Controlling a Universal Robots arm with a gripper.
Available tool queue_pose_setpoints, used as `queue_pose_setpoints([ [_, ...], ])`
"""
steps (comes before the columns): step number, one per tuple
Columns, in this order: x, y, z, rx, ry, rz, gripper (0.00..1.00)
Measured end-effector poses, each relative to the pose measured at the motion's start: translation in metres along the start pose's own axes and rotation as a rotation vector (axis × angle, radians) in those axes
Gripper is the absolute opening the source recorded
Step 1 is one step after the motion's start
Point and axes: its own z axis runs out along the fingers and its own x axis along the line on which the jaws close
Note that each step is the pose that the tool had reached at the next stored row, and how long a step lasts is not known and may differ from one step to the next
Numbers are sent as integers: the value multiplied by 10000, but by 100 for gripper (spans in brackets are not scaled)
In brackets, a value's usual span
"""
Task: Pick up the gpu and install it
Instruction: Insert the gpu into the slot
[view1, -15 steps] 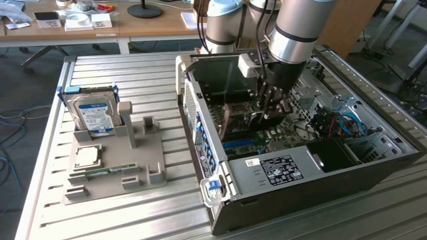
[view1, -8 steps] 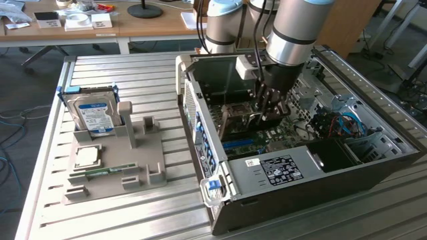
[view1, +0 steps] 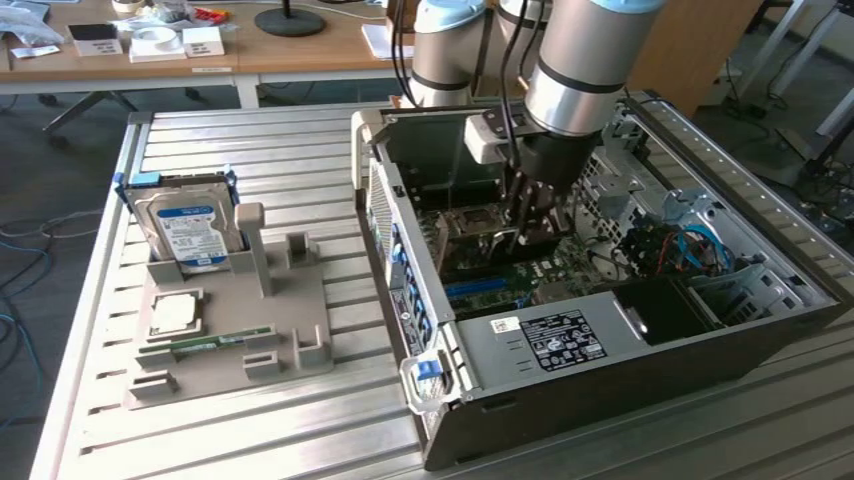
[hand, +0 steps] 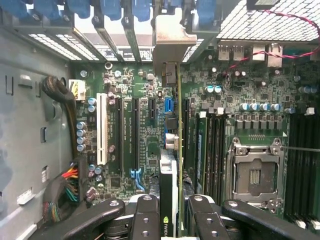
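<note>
End effector (hand: 172, 222) is gripping the gpu (hand: 170, 175): through the wrist view I am watching its black fingers (hand: 145, 220) clamping the card from both sides, with the near end of the card sitting right between them. The gpu is standing on edge and running straight away from the end effector over the motherboard (hand: 140, 90). Its thin green board is showing along one side and its black cooler along the other. It is lying just beside a long black slot (hand: 186, 130); whether its lower edge is touching that slot, I cannot tell. A white slot (hand: 102, 130) is sitting well off to one side of the card, and the processor socket (hand: 255, 175) off to the other. At the far end, the card's silver bracket (hand: 172, 45) is sitting at the row of openings in the rear wall of the case.

In the exterior view the arm (view1: 587, 70) is reaching down into the open computer case (view1: 601, 400), which is lying on its side on the slatted metal bench (view1: 267, 430). Toward the exterior view's left, well apart from the case, a grey holder (view1: 304, 300) is carrying a blue-labelled hard drive (view1: 187, 225) standing upright, a processor chip (view1: 174, 312) lying flat and a narrow memory stick (view1: 200, 345). Farther back, a wooden bench (view1: 267, 55) is standing.
</note>
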Motion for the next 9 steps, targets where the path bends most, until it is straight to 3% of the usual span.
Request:
queue_pose_setpoints([
  [9,2,35,54,0,-1,-1,27],
])
